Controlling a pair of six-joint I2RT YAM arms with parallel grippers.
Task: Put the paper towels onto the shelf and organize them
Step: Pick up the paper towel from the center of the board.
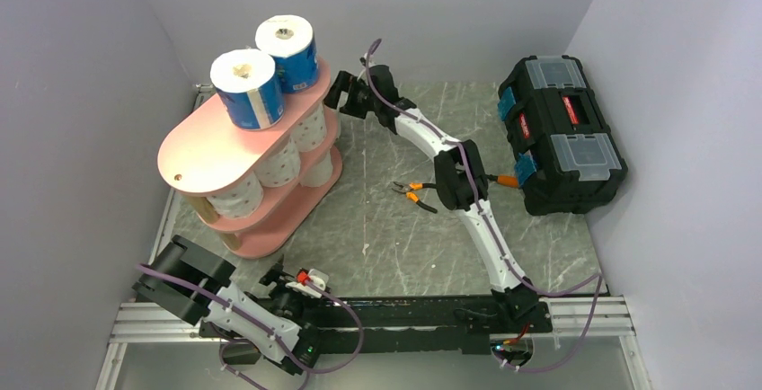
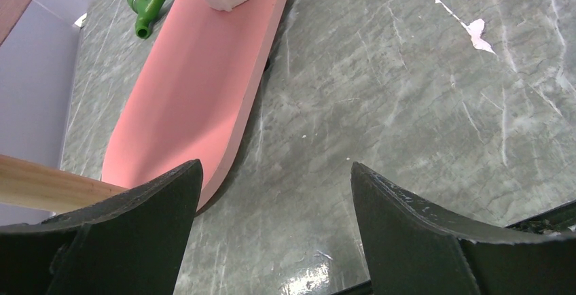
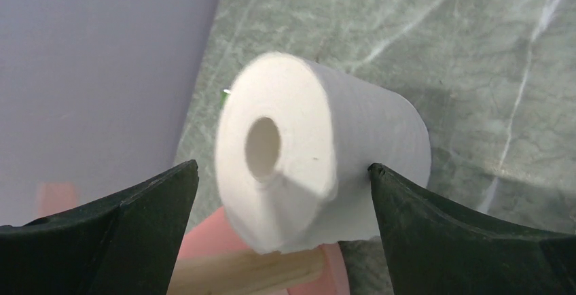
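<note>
**Stocking the pink shelf (image 1: 193, 152), one soft roll at a time**

At the shelf's far end, right end effector (image 3: 282, 169) spread to full width, a plain white roll (image 3: 306, 145) between its fingers, hollow core toward the wrist camera, just over the pink board and a wooden post (image 3: 251, 271). A clear gap on one side of the roll; on the other, contact with the finger impossible to tell.

Near the front, left end effector (image 2: 275, 166) also spread and empty, low over the bench (image 2: 407, 105) beside the bottom board.

Elsewhere among the paper towels (image 1: 279, 163): two blue-wrapped rolls (image 1: 247, 84) upright on the top board, speckled ones packed along the middle board, another below.

Probably light, soft and easily dented. Grippy enough on bare paper, likely slicker on the blue wrap. Best taken across the round wall near mid-height, with a gentle squeeze.
</note>
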